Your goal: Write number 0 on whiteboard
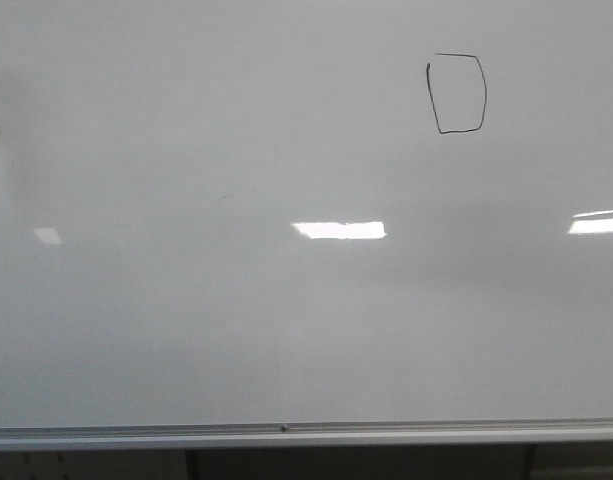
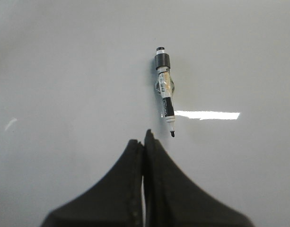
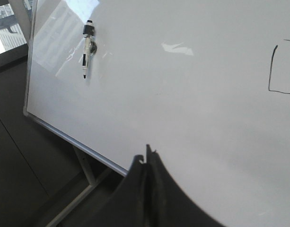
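Number 0 looks done on whiteboard, marker stuck back on board w/ tip down, so left pincer & right pincer both sit together, empty.

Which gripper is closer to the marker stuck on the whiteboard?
Left. The left gripper sits just short of the marker tip; the right gripper is far from it, inside the whiteboard edge.

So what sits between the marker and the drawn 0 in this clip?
Only bare whiteboard. The right wrist view shows the marker and part of the number 0 with nothing but a pale light reflection between them.
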